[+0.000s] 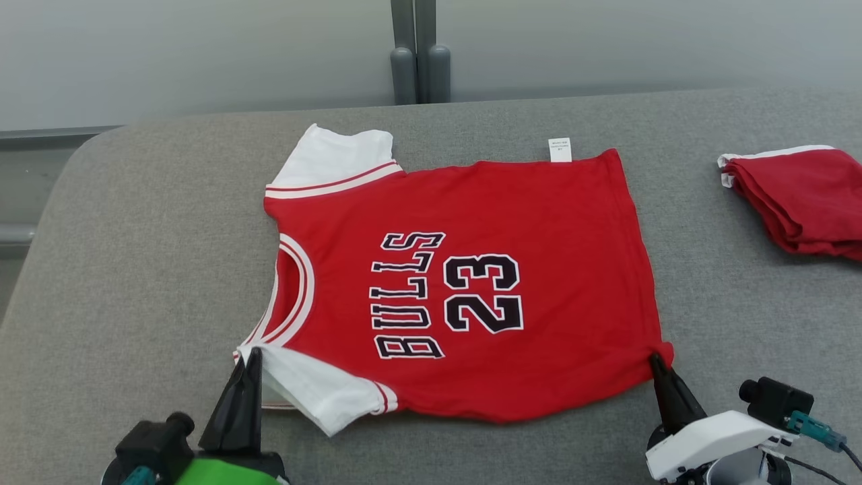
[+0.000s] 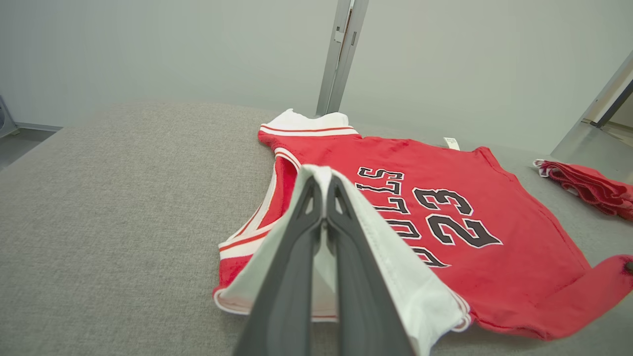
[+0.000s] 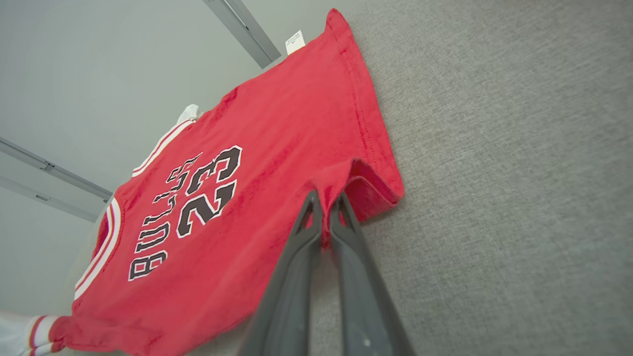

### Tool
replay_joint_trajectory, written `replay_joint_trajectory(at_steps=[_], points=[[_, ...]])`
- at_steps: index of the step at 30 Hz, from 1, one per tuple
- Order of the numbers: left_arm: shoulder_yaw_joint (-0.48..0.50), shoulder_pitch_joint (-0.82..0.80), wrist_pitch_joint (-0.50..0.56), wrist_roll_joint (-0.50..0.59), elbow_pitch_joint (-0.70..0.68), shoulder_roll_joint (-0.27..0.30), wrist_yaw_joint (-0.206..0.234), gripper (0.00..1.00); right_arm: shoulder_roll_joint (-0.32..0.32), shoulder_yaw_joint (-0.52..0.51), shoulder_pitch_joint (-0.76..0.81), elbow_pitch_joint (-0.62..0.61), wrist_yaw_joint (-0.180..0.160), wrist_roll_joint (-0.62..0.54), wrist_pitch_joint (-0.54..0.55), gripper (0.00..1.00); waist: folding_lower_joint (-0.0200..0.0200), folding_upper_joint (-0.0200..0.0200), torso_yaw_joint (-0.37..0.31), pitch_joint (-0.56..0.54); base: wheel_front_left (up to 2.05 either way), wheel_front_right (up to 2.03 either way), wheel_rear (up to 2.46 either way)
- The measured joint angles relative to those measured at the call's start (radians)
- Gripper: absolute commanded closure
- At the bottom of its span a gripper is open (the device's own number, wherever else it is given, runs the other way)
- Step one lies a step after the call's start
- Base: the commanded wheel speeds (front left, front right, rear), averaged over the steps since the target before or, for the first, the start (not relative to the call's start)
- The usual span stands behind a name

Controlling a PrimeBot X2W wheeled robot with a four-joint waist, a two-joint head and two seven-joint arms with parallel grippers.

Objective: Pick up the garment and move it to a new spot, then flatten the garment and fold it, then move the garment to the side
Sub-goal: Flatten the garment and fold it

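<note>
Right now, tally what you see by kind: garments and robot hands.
Spread red jersey: 1
Folded red garment: 1
Hands shut on the jersey, left hand and right hand: 2
Total: 4

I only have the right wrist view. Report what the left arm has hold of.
Observer: The left jaws are shut on the shirt's near white sleeve, close to the neckline.
Operator: Now check the table to the right of the shirt.
Observer: A folded red cloth lies there on the grey table, apart from the shirt.
</note>
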Motion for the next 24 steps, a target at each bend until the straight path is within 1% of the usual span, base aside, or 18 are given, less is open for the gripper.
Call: replay_joint_trajectory(at_steps=[3, 9, 12, 18, 24], points=[[-0.005, -0.09, 0.003, 0.005, 0.083, -0.01, -0.011, 1.0, 0.01, -0.019, -0.05, 0.047, 0.0, 0.021, -0.005, 1.0, 0.0, 0.0, -0.003, 0.013, 0.0, 0.0, 0.0], [-0.012, -0.256, -0.004, 0.006, 0.276, -0.034, -0.037, 1.0, 0.025, -0.021, -0.169, 0.139, 0.0, 0.009, -0.026, 1.0, 0.0, 0.0, -0.019, 0.051, 0.0, 0.0, 0.0], [-0.01, -0.313, -0.017, 0.007, 0.344, -0.041, -0.046, 1.0, 0.032, -0.019, -0.214, 0.182, 0.0, 0.001, -0.037, 1.0, 0.0, 0.0, -0.03, 0.073, 0.0, 0.0, 0.0], [0.002, -0.396, -0.037, 0.013, 0.419, -0.053, -0.061, 1.0, 0.043, -0.017, -0.276, 0.239, 0.0, -0.008, -0.058, 1.0, 0.0001, 0.0, -0.049, 0.111, 0.0, 0.0, 0.0], [0.013, -0.451, -0.046, 0.03, 0.487, -0.062, -0.068, 1.0, 0.048, 0.003, -0.308, 0.269, 0.0, -0.008, -0.071, 1.0, 0.0, 0.0, -0.063, 0.13, 0.0, 0.0, 0.0]])
